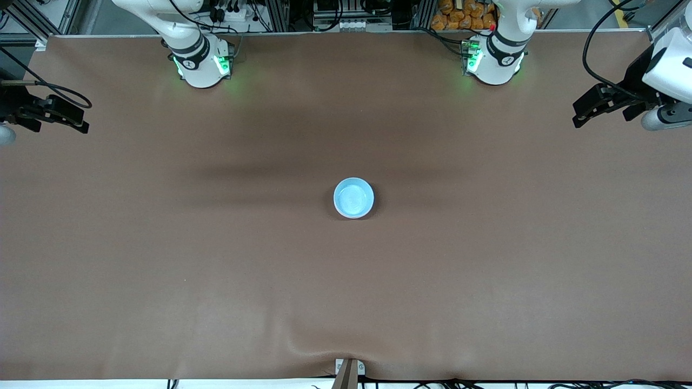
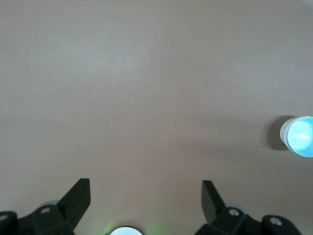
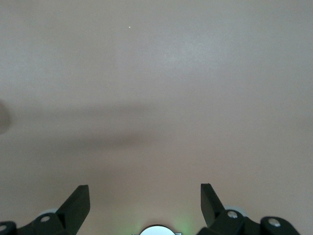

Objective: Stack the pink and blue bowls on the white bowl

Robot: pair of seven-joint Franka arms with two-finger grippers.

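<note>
With both grippers open, blue bowl [image 1: 353, 198] topping stack mid-table [image 1: 216, 259]

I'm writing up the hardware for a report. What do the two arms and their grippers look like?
Both arms are glossy white with black joint rings and green lights glowing at their bases. Black cables run along them. The left gripper and right gripper are black, each with two angular, wedge-tipped fingers on bolted black mounts.

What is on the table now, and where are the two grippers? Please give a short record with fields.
bowls in view: one stack, blue bowl on top; a white wall shows under it in the left wrist view
stack place: middle of the table
pink bowl: cannot tell
left gripper: jaws open, empty, at its arm's end
right gripper: jaws open, empty, at its arm's end
</note>
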